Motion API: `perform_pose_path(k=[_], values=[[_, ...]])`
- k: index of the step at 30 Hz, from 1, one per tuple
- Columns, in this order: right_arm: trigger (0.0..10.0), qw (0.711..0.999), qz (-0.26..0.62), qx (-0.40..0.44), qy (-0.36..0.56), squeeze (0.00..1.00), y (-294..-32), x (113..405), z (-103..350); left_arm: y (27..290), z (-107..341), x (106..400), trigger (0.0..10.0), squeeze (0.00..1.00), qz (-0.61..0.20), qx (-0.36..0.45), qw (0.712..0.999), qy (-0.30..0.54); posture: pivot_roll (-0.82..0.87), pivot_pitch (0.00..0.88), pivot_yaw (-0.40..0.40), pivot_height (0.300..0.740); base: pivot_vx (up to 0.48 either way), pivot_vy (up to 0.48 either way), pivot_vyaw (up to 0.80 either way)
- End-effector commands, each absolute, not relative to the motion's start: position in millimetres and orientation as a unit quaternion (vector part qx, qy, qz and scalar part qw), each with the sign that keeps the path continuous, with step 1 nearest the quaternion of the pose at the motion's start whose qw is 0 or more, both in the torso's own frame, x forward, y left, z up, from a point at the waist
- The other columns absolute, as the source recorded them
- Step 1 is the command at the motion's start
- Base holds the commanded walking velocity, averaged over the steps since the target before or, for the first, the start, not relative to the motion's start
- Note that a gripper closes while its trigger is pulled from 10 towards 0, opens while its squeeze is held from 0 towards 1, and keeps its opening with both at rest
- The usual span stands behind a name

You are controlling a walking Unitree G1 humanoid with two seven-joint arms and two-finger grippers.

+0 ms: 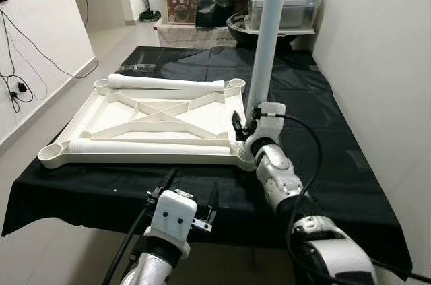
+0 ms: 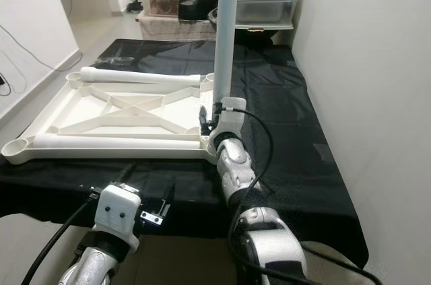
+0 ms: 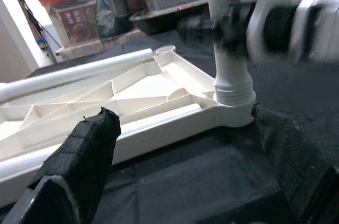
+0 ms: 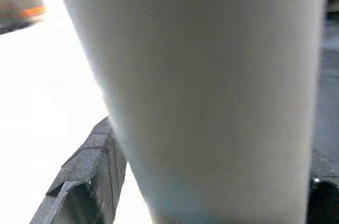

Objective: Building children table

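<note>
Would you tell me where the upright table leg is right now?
The leg stands in the tabletop's near right corner socket, held by the right gripper.

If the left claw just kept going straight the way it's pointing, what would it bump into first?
Probably the near edge of the white tabletop, close to where the upright leg sits; the left gripper is open, and depth is uncertain.

Smooth white plastic table top and leg on matt black cloth.
</note>
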State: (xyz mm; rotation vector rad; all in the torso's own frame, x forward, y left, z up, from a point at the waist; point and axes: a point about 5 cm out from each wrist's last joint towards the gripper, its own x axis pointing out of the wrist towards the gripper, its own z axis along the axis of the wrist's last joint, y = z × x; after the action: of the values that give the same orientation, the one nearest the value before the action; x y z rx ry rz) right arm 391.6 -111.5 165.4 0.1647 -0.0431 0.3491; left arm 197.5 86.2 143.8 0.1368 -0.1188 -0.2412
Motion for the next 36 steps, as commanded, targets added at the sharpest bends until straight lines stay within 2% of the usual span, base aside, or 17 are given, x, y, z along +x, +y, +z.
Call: perform_pose_path(k=[1,4,6,7,10,17,18,19,20,21,24,25,29,31,32,34,36], values=[[10.0,0.956,0.277,0.098,-0.023,0.0,-104.6,393.4,178.1,86.2,139.9,198.5,10.0,0.0,-0.12,0.074,0.988,-0.054,0.07,0.0,0.001,0.74,0.0,0.0,0.0],[10.0,0.933,0.348,0.096,-0.017,0.0,-102.9,392.5,184.4,87.0,139.7,199.7,10.0,0.0,-0.118,0.074,0.989,-0.053,0.06,0.0,-0.006,0.74,0.0,0.0,0.0],[10.0,0.884,0.462,0.063,0.011,0.0,-96.5,387.2,188.4,88.3,138.3,200.5,10.0,0.0,-0.114,0.072,0.99,-0.051,0.05,0.0,-0.005,0.74,0.0,0.0,0.0],[10.0,0.884,0.462,0.063,0.011,0.0,-96.5,387.2,188.4,88.3,138.3,200.5,10.0,0.0,-0.114,0.072,0.99,-0.051,0.05,0.0,-0.005,0.74,0.0,0.0,0.0],[10.0,0.831,0.554,-0.001,0.053,0.0,-90.5,378.6,181.7,88.7,136.8,200.6,10.0,0.0,-0.114,0.073,0.99,-0.049,0.05,0.0,-0.005,0.74,0.0,0.0,0.0],[10.0,0.796,0.602,-0.015,0.064,0.0,-79.0,375.3,184.5,90.1,137.0,200.8,10.0,0.0,-0.113,0.075,0.99,-0.049,0.07,0.0,-0.007,0.74,0.0,0.0,0.0],[4.0,0.788,0.612,-0.011,0.063,0.0,-75.1,374.8,186.4,90.5,136.9,200.8,10.0,0.0,-0.113,0.076,0.989,-0.049,0.07,0.0,-0.007,0.74,0.0,0.0,0.0],[4.0,0.788,0.612,-0.011,0.063,0.0,-75.1,374.8,186.4,90.5,136.9,200.8,10.0,0.0,-0.113,0.076,0.989,-0.049,0.07,0.0,-0.007,0.74,0.0,0.0,0.0],[0.0,0.788,0.613,-0.006,0.059,0.0,-70.7,374.8,187.1,90.7,136.5,200.8,10.0,0.0,-0.113,0.077,0.989,-0.048,0.07,0.0,-0.007,0.74,0.0,0.0,0.0],[0.0,0.788,0.613,-0.006,0.059,0.0,-70.7,374.8,187.1,90.7,136.5,200.8,10.0,0.0,-0.113,0.077,0.989,-0.048,0.07,0.0,-0.007,0.74,0.0,0.0,0.0],[0.0,0.791,0.61,0.0,0.049,0.0,-66.8,374.8,187.9,91.2,136.5,200.3,10.0,0.0,-0.112,0.078,0.989,-0.048,0.09,0.0,-0.003,0.74,0.0,0.0,0.0],[0.0,0.829,0.557,0.017,0.041,0.0,-63.3,378.9,184.3,91.6,136.1,199.7,10.0,0.0,-0.113,0.079,0.989,-0.047,0.1,0.0,-0.007,0.74,0.0,0.0,0.0],[0.0,0.847,0.53,0.023,0.039,0.0,-63.6,381.1,182.2,91.8,136.0,199.5,10.0,0.0,-0.113,0.08,0.989,-0.047,0.1,0.0,-0.007,0.74,0.0,0.0,0.0],[0.0,0.92,0.388,0.005,0.048,0.0,-76.0,391.4,171.6,91.6,135.3,199.6,10.0,0.0,-0.113,0.08,0.989,-0.046,0.09,0.0,-0.008,0.74,0.0,0.0,0.0],[0.0,0.92,0.388,0.005,0.048,0.0,-76.0,391.4,171.6,91.6,135.3,199.6,10.0,0.0,-0.113,0.08,0.989,-0.046,0.09,0.0,-0.008,0.74,0.0,0.0,0.0],[0.0,0.975,0.217,0.008,0.054,0.0,-97.9,399.8,164.3,92.0,134.4,200.1,10.0,0.0,-0.112,0.08,0.989,-0.045,0.07,0.0,0.004,0.74,0.0,0.0,0.0],[0.0,0.989,0.139,0.013,0.056,0.0,-109.2,401.7,161.7,91.9,133.9,200.1,10.0,0.0,-0.113,0.079,0.989,-0.045,0.07,0.0,0.004,0.74,0.0,0.0,0.0]])
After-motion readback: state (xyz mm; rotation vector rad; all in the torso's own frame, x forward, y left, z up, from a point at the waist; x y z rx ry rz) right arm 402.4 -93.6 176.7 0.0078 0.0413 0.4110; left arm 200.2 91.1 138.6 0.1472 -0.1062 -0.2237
